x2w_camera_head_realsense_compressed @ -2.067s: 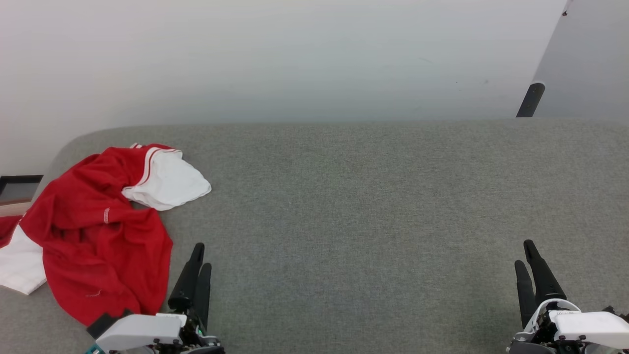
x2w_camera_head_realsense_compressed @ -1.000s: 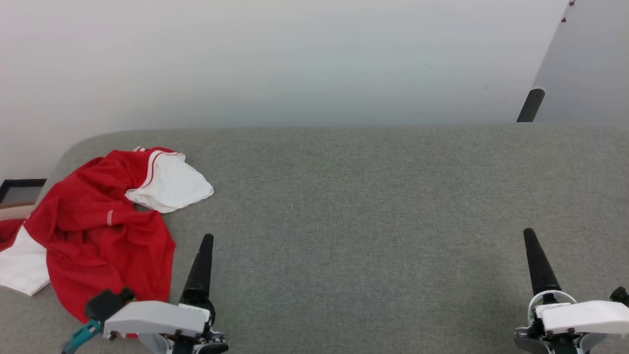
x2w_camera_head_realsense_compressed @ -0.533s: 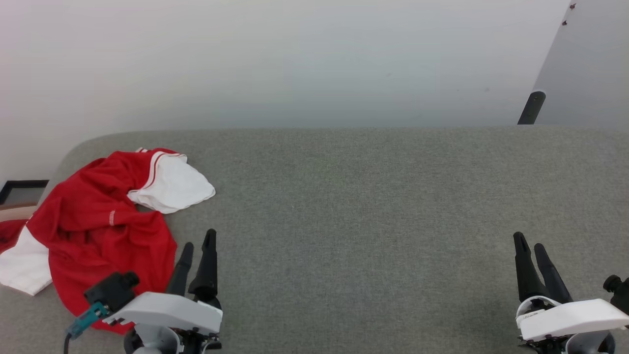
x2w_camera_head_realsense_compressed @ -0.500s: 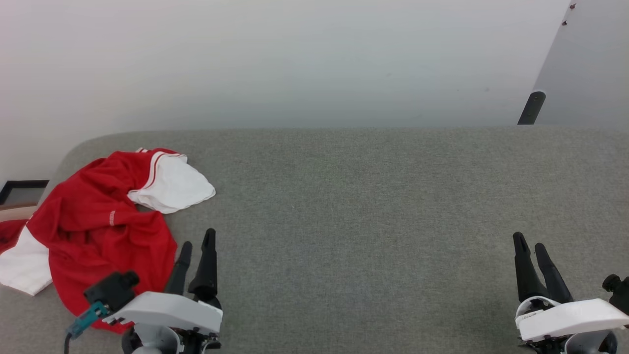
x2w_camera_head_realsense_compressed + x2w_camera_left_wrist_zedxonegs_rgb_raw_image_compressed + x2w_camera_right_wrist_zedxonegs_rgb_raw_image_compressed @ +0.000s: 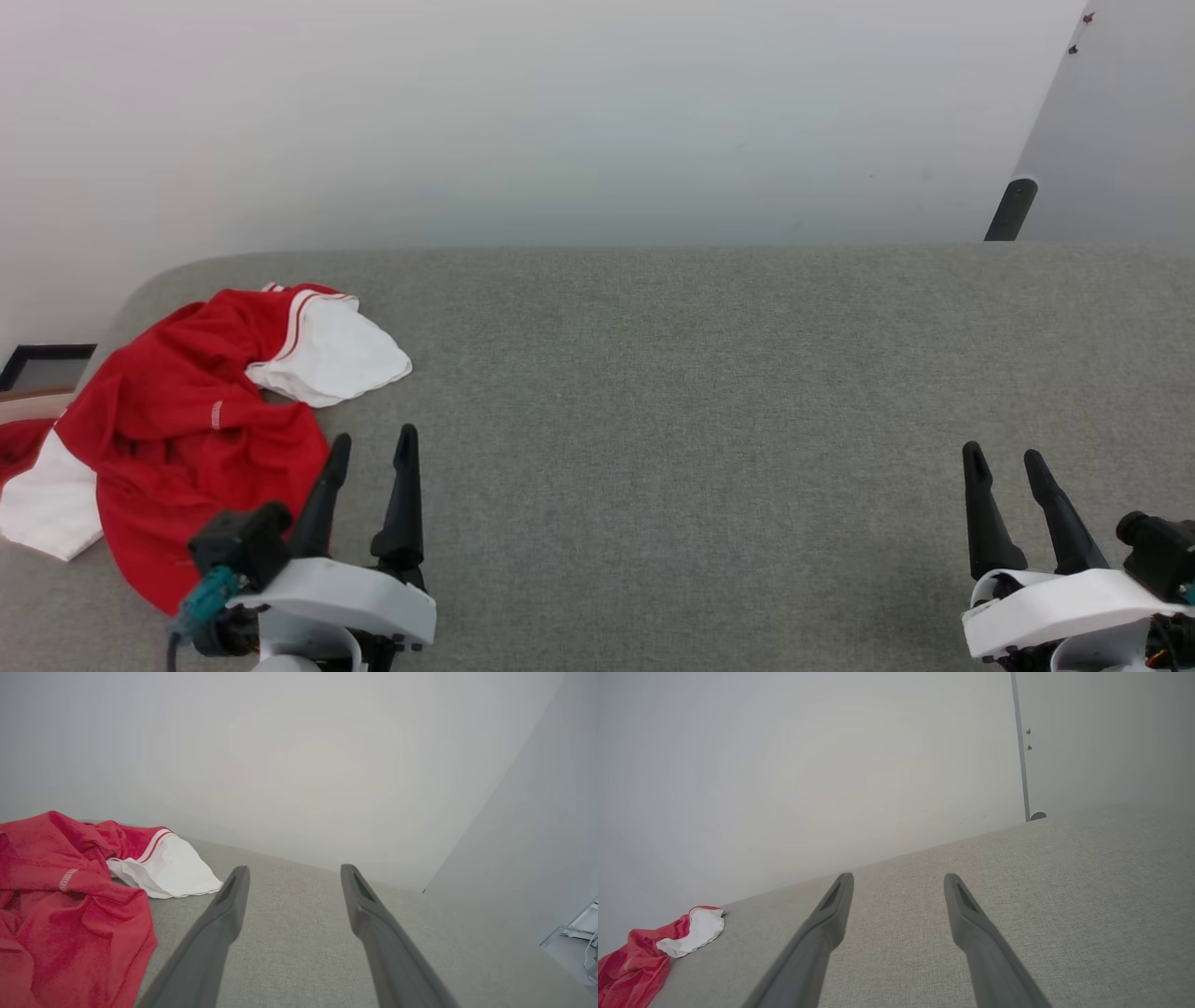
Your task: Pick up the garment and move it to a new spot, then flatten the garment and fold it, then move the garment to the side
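Pickup not started: garment (image 5: 182, 439) crumpled, left gripper (image 5: 372, 437) just beside it, right gripper (image 5: 1001, 454) well apart, both wide, empty. Next, probably: left pinches cloth.

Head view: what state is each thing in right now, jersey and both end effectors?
Jersey: crumpled in a heap at the couch's left end, unfolded, not held.
Left end effector: open, empty, right beside the jersey.
Right end effector: open, empty, over bare couch fabric.
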Available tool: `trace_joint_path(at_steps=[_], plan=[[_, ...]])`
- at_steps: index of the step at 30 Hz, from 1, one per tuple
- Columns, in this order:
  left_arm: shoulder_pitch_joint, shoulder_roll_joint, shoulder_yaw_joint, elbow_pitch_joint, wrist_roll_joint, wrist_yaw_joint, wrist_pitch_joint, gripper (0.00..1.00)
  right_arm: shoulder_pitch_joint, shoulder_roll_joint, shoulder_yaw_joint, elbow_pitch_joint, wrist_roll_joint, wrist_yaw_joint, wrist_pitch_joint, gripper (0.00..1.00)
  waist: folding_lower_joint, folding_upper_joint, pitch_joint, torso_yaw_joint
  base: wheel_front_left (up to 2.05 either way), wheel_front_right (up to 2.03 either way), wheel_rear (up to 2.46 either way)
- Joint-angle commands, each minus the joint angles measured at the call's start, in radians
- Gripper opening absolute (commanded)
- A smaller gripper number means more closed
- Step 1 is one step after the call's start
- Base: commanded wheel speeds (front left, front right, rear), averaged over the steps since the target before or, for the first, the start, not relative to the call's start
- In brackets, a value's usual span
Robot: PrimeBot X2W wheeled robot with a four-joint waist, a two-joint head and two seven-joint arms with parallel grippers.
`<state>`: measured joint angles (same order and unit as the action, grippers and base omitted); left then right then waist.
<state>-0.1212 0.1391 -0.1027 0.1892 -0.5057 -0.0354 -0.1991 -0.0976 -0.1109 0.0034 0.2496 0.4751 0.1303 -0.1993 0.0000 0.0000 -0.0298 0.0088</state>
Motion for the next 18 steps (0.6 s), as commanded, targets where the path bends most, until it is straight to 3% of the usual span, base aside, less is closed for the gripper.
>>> trace_joint_path(at_steps=[1, 8, 18], plan=[[0.002, 0.003, 0.005, -0.011, 0.041, -0.003, -0.008, 1.0, -0.007, 0.002, -0.004, -0.008, -0.034, 0.001, -0.007, 1.0, 0.0, 0.0, 0.0, 0.001, 0.0, 0.0, 0.0], [0.014, -0.003, 0.014, -0.024, 0.197, -0.008, -0.023, 1.0, 0.001, 0.012, -0.011, -0.014, -0.125, 0.001, -0.014, 1.0, 0.0, 0.0, -0.005, 0.004, 0.0, 0.0, 0.0], [0.02, -0.03, 0.058, -0.032, 0.286, -0.035, -0.043, 1.0, 0.011, 0.017, -0.012, -0.019, -0.212, 0.001, -0.027, 1.0, 0.0, 0.0, -0.01, 0.005, 0.0, 0.0, 0.0]])
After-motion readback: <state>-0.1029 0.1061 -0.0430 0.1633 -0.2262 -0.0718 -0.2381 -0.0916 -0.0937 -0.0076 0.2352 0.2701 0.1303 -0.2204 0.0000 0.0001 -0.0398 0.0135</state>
